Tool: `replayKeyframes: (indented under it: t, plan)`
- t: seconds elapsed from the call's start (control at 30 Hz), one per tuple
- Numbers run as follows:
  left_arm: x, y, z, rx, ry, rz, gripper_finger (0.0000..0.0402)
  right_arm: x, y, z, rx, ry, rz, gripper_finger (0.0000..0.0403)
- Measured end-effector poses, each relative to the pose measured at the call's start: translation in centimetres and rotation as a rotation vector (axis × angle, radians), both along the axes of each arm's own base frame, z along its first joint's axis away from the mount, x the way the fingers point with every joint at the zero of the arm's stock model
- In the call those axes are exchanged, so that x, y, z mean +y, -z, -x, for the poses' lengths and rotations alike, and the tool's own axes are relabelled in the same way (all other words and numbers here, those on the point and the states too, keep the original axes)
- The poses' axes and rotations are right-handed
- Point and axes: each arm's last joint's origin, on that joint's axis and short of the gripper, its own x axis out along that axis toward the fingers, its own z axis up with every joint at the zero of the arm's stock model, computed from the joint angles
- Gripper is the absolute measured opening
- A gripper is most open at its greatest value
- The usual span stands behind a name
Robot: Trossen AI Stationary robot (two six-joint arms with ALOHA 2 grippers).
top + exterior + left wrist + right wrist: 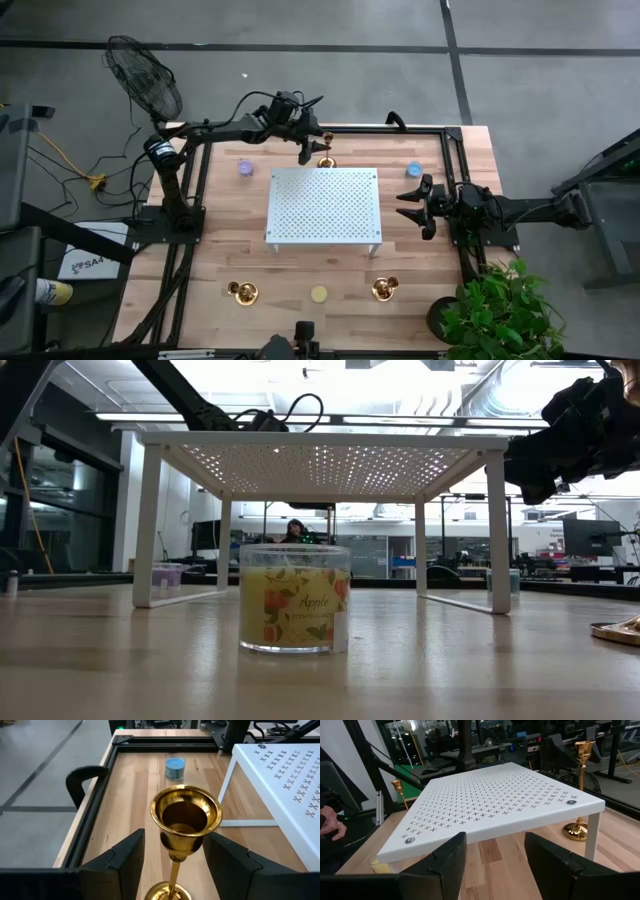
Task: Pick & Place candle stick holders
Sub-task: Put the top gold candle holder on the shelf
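Note:
A gold candle stick holder (186, 820) stands upright on its round base on the table, just beyond the far edge of the white perforated rack (322, 205); it also shows in the high view (326, 158). My left gripper (175, 839) is open, with one finger on either side of the holder's stem below the cup; I see no touch. Two more gold holders (243, 291) (384, 288) stand near the table's near edge. My right gripper (408, 204) is open and empty, at the right of the rack.
A yellow candle jar (294, 597) stands at the near edge between the two holders. A purple candle (246, 168) sits at the far left and a blue one (174, 768) at the far right. A black frame (95, 810) runs along the table's far edge. A plant (495, 310) stands at the near right corner.

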Motion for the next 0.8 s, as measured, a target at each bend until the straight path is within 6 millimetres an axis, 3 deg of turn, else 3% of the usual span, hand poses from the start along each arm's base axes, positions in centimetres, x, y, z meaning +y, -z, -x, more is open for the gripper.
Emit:
replayKeyframes:
  t: [0.23,0.8]
  plan:
    - [-0.6,0.0,-0.4,-0.001,0.015,0.006,0.0189,0.0,0.0,0.0,0.000,0.000,0.000,0.0197]
    - [-1.0,-0.1,-0.9,0.008,-0.053,-0.050,0.0096,0.0,0.0,0.0,0.000,0.000,0.000,0.0197]
